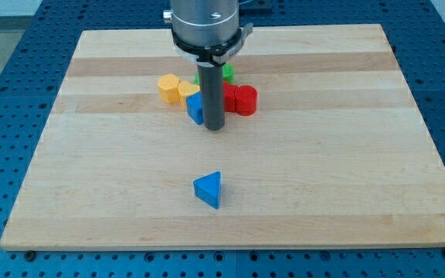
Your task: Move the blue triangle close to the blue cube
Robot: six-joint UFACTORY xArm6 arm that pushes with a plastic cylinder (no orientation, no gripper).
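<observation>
Tool tip (215,127) beside blue cube (195,107); blue triangle (208,189) points up-right.

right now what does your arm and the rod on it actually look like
My arm shows only its last part at the view's top: a round silver-grey metal housing with a black ring and small black tabs beneath it. From that hangs a straight, dark grey cylindrical rod, smooth and unmarked, ending in my tip. No cables, labels or sleeves are visible. There is no gripper, just the rod.

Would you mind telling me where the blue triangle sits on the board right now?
The blue triangle lies alone near the view's bottom centre, well below the cluster holding the blue cube, with my tip beside that cube.
</observation>
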